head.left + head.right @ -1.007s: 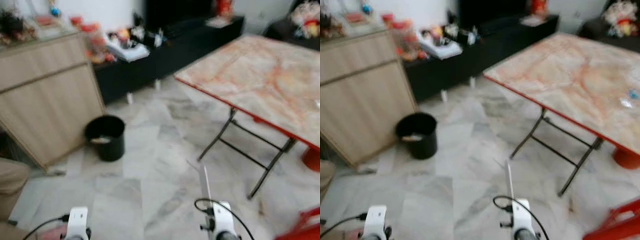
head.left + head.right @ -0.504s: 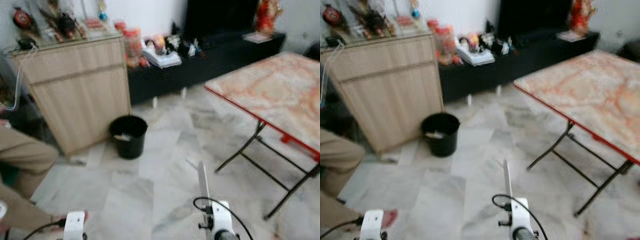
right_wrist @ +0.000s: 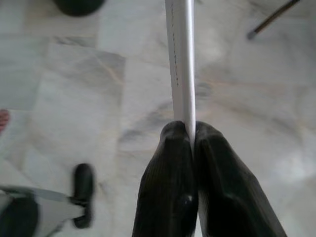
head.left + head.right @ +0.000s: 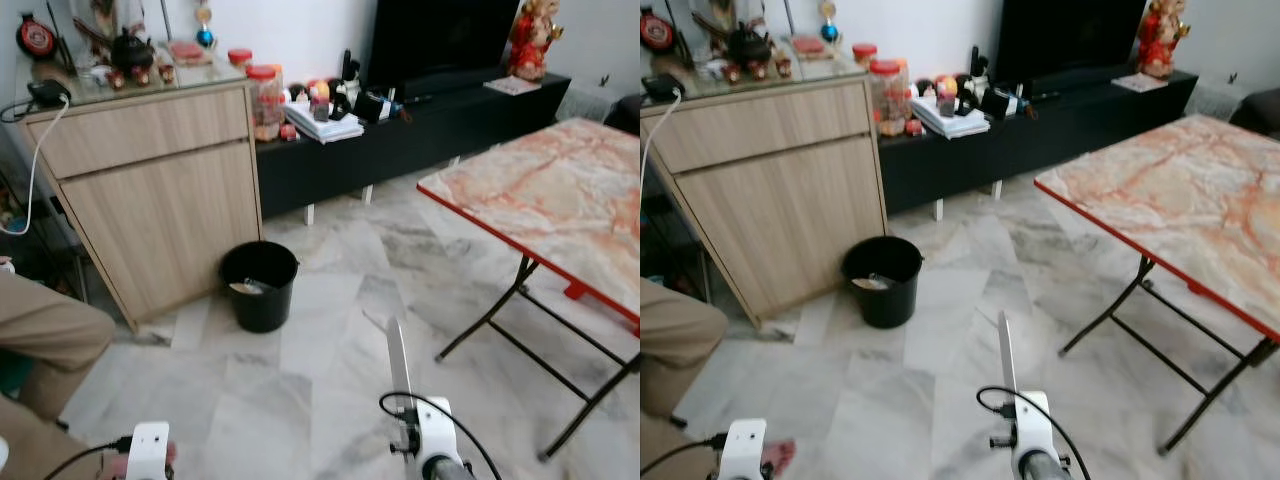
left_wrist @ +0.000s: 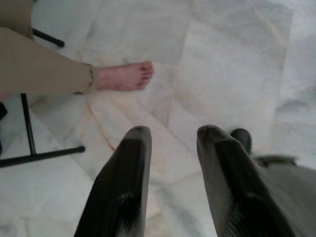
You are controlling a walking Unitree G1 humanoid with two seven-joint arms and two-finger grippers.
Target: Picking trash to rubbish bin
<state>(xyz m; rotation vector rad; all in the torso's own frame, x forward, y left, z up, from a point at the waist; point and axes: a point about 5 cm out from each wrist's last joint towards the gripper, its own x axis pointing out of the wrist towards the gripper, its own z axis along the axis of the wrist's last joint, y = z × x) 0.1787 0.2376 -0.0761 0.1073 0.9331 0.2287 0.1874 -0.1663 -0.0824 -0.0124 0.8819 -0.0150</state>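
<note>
A black rubbish bin [image 4: 259, 285] stands on the marble floor beside a wooden cabinet [image 4: 150, 190], with some scraps inside it. My right gripper [image 3: 190, 129] is shut on a thin flat white strip [image 3: 180, 64] [image 4: 398, 360], which sticks up from the wrist at the lower middle, well short of the bin. In the left wrist view my left gripper [image 5: 173, 136] is at the lower middle, open, with nothing between its fingers [image 5: 129, 163] and only floor below.
A folding table [image 4: 560, 200] with a marble-pattern top and red edge stands to the right on black legs. A low black TV bench [image 4: 420, 125] runs along the back wall. A person's trousered leg [image 4: 50, 330] and bare foot [image 5: 126, 76] are at the left.
The camera has swung left and steadied; the bin and cabinet now sit nearer the middle. The strip stays held in my right gripper.
</note>
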